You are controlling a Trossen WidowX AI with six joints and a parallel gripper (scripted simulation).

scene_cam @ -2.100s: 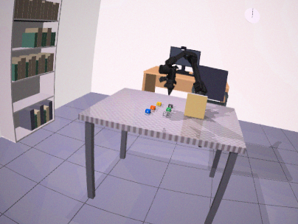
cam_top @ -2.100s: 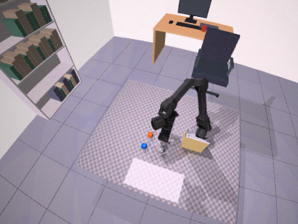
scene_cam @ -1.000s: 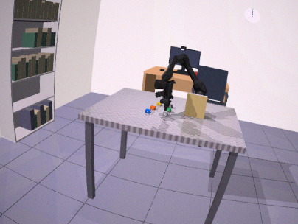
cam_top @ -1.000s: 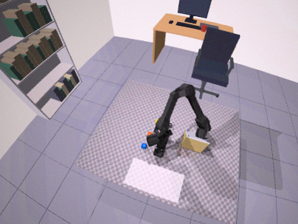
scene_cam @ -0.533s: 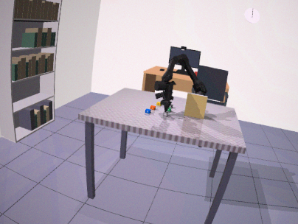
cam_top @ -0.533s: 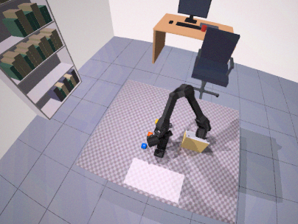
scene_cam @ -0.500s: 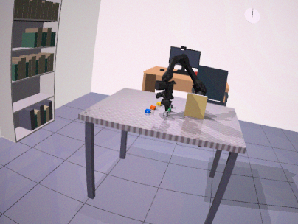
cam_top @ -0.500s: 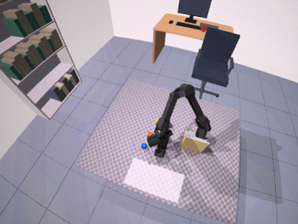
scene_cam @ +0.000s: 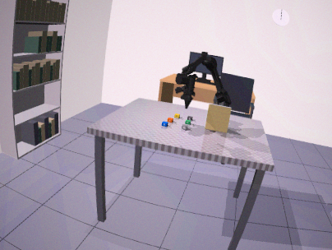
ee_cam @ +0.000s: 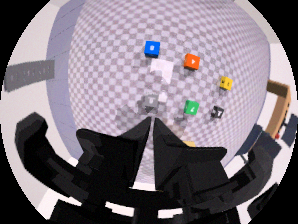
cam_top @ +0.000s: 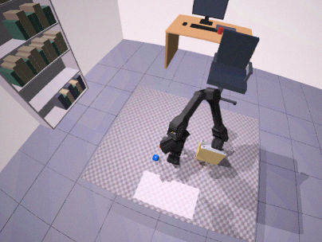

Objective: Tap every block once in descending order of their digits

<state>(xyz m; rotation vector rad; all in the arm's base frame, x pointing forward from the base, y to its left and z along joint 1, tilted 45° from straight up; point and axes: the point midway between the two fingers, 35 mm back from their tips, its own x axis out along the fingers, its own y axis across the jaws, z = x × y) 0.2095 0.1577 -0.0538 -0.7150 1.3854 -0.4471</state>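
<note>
From my end I see a checkered table [cam_top: 119, 139] [scene_cam: 136, 119] [ee_cam: 110, 65] with six little blocks sitting apart on it: blue [cam_top: 155, 158] [scene_cam: 164, 124] [ee_cam: 152, 48], orange, yellow, green, gray and black.
</note>
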